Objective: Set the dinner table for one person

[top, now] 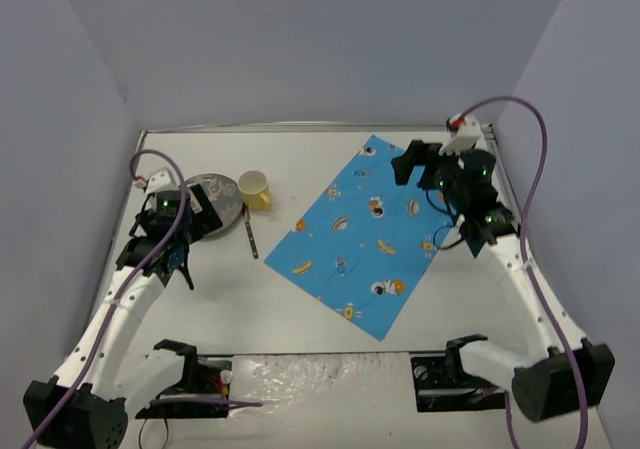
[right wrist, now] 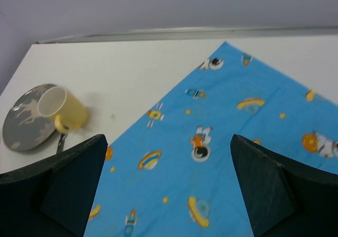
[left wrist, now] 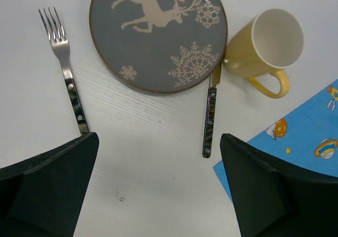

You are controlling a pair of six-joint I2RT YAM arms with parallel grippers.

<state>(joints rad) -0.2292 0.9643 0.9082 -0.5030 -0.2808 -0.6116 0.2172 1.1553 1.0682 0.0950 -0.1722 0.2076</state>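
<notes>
One plate [left wrist: 158,36], mug [left wrist: 266,44], fork [left wrist: 70,86], knife [left wrist: 210,118]

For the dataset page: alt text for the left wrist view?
A grey reindeer plate lies on the white table, a fork to its left, a knife and yellow mug to its right. The open left tool frames the bottom; a blue cloth corner shows lower right.

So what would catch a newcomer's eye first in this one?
The bright blue cartoon-printed cloth lies diagonally on the white table, right of centre. At the far left sits a cluster: a grey reindeer plate, a yellow mug beside it, a knife between them and a fork on the plate's other side. Both the left gripper and right gripper hover open, holding nothing.
</notes>
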